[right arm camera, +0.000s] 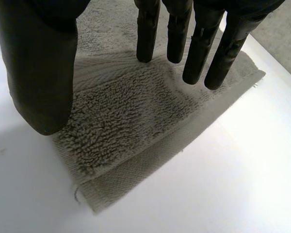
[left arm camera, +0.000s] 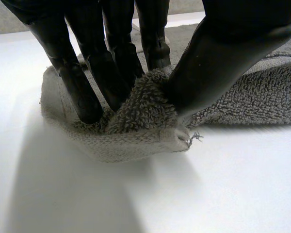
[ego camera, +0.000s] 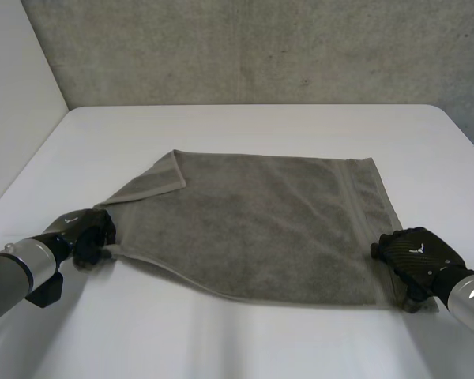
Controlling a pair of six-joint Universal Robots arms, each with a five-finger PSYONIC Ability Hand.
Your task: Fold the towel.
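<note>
The towel (ego camera: pixel 261 229) is seen in a plain grey-brown, its looped pile unpatterned, with a paler flat-woven band (right arm camera: pixel 150 170) run along the end by the right hand (ego camera: pixel 415 253). That hand and the left hand (ego camera: pixel 91 233) are coloured black. The surface (ego camera: pixel 261 126) is shown white, and the wall (ego camera: pixel 261 47) behind it is mottled in grey.

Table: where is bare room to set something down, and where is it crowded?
Bare table beyond the towel's far edge, and a strip before its near edge between the arms. Crowded: both near corners, left hand pinching one, right hand open over the other.
</note>
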